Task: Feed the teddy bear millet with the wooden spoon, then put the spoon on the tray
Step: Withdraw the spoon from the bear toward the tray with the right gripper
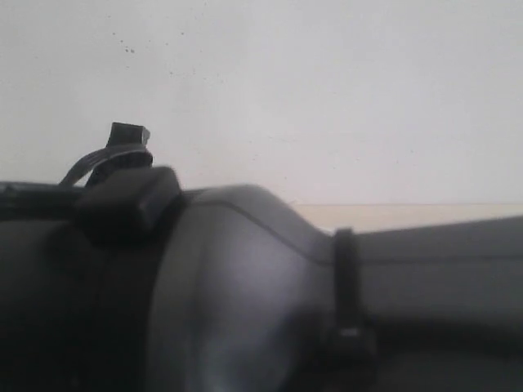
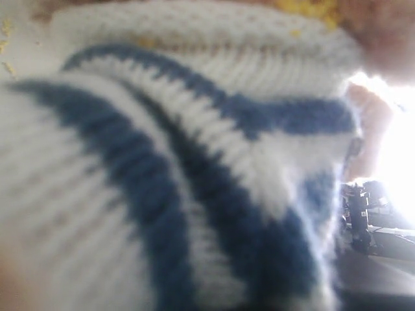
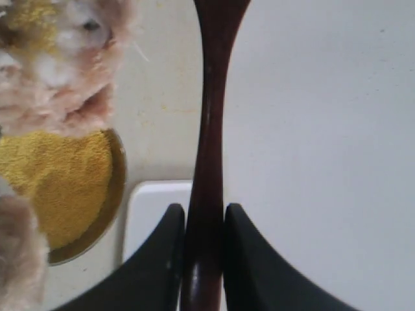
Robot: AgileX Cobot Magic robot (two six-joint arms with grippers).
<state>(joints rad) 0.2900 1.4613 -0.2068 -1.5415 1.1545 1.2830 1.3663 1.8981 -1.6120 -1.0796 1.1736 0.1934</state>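
Clamping wooden spoon (image 3: 209, 129) w/ R hand (image 3: 204, 214); L hand unseen, teddy bear (image 2: 162, 162) fills cam, grip unknown.

A plain off-white wall (image 1: 327, 82) fills the exterior view, evenly lit, with a few dark specks (image 1: 129, 49) high on its left; below it runs a thin pale-tan strip (image 1: 392, 215) (too blurred to identify); the table (image 3: 324, 129) is smooth, pale cream; strong white glare (image 2: 397, 129) burns in the left wrist view, beside dim dark equipment (image 2: 358, 214).
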